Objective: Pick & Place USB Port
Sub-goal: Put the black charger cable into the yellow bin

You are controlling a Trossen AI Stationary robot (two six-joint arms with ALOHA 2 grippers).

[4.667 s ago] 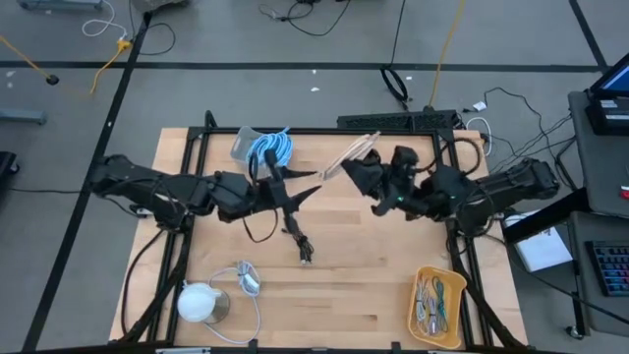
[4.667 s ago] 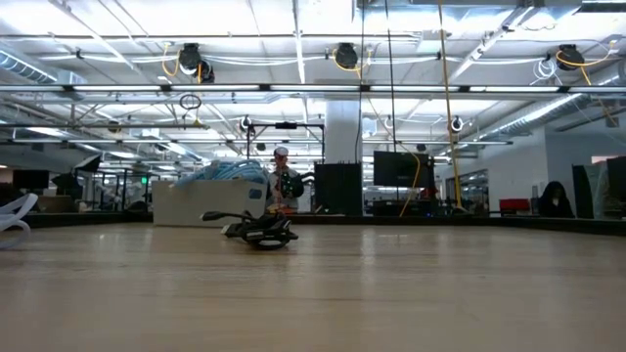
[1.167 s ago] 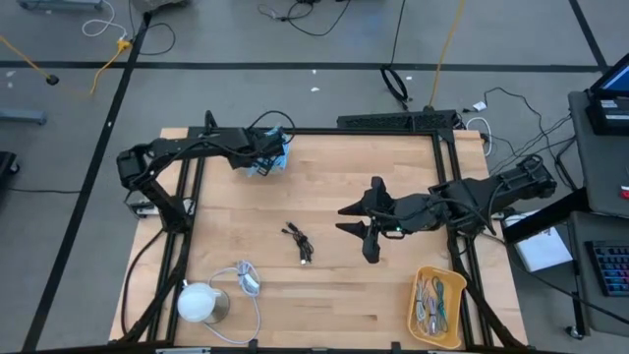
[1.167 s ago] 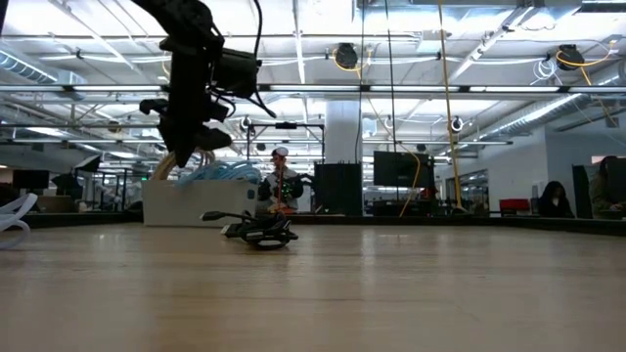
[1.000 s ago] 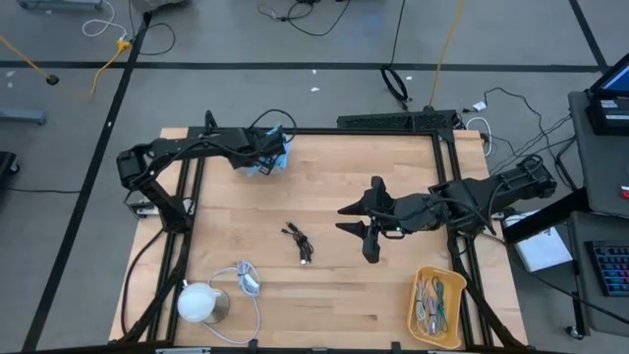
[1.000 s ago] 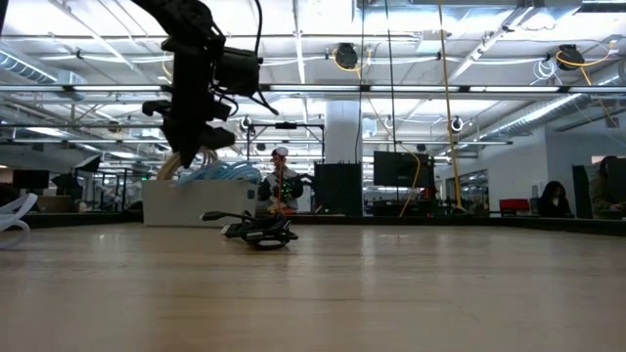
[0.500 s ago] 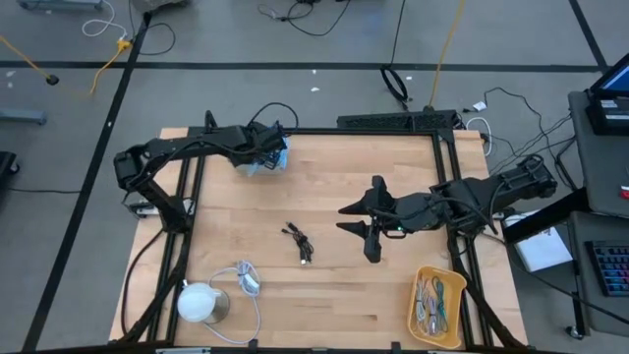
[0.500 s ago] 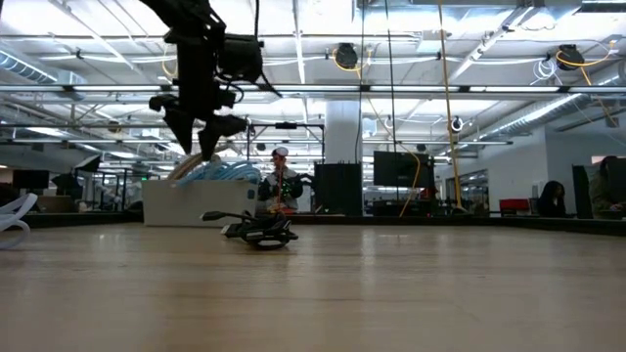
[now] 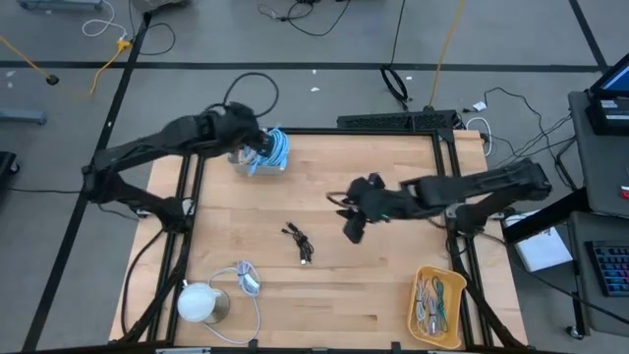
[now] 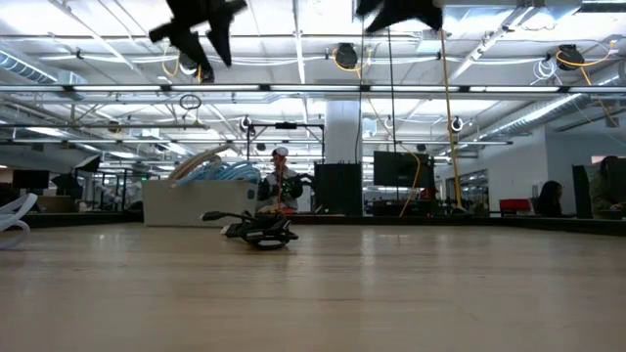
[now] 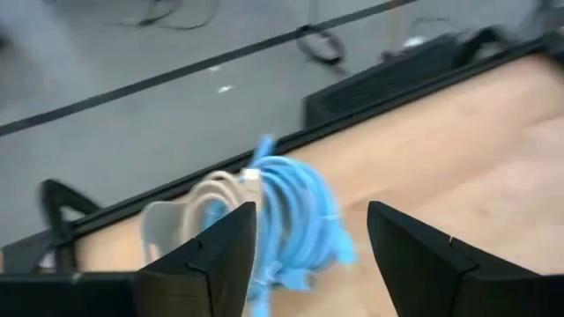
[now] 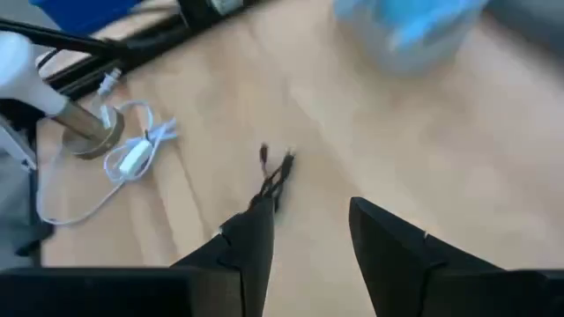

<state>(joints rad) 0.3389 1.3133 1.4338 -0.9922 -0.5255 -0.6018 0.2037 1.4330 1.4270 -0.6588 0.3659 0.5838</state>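
Two open, empty tools: right tool (image 9: 354,227) nears the black cable (image 9: 299,242) (thin, tangled), which could slip; left tool (image 9: 257,146) hovers by the blue coil (image 9: 274,149).

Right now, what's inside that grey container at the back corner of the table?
A coil of blue cable spills out of the grey container, with a pale cable looped beside it. Whatever lies deeper is hidden under the coil. The left gripper, fingers open, hovers over it.

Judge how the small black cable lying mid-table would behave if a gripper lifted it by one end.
The black cable lies thin and kinked in a loose tangle, so it would probably droop and dangle, not stay stiff. It looks light for its size; a push would likely drag it across the wooden table. Its thinness might let it slip between the jaws.
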